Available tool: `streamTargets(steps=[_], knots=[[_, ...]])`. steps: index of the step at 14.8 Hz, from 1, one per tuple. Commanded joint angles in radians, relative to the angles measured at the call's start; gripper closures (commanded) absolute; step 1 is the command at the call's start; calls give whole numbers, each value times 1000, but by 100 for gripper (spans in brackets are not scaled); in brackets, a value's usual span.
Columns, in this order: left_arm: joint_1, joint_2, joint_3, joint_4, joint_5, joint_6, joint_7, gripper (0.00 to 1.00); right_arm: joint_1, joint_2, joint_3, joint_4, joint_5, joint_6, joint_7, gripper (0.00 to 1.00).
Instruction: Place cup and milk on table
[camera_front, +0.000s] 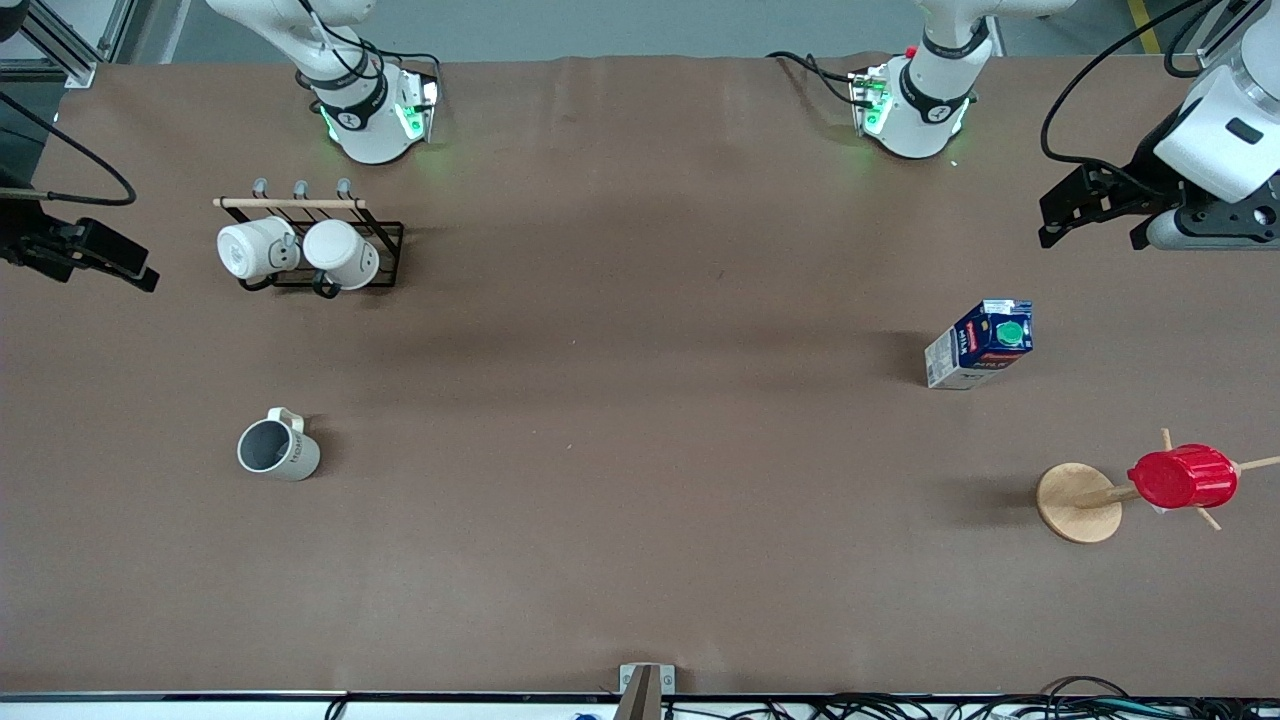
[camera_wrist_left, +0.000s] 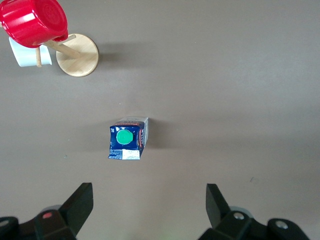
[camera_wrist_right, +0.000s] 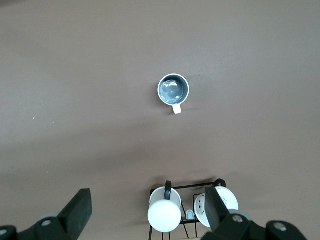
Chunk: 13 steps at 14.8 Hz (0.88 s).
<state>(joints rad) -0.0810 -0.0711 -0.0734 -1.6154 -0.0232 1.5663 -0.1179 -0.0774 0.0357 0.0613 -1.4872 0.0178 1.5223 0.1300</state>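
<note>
On the large flat brown matte tabletop (camera_front: 640, 480), both task items are standing upright and untouched.

Toward the right arm's end, the off-white mug with a dark grey inside (camera_front: 277, 448) is sitting nearer the front camera than the black wire rack (camera_front: 330, 262) that is carrying two white mugs (camera_front: 296, 251) with black handles. Toward the left arm's end, the small dark-blue and white carton with a round green cap (camera_front: 980, 344) is standing, with the red ribbed cup (camera_front: 1183, 477) on its wooden peg stand (camera_front: 1080, 502) nearer the camera. Over the tabletop at that end, the left gripper (camera_wrist_left: 149, 206) is hovering with fingers spread and nothing between them. Above the rack, the right gripper (camera_wrist_right: 148, 209) is hanging spread wide, gripping nothing.
</note>
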Motion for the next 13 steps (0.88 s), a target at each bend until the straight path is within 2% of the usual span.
streamTargets(steps=[1,8,10,13], knots=[[4,-10,-6,-11,9,8,4,1,-5,-19,0,-21,5,-1,-13,0],[14,7,1,-6,8,32,3,1,-5,-19,-2,-19,5,-7,-38,0],[14,43,1,17,11,31,-5,0,-5,-19,-1,-19,5,-7,-38,0],[30,54,4,-6,11,32,7,0,-7,-19,-3,-19,5,-7,-39,0]])
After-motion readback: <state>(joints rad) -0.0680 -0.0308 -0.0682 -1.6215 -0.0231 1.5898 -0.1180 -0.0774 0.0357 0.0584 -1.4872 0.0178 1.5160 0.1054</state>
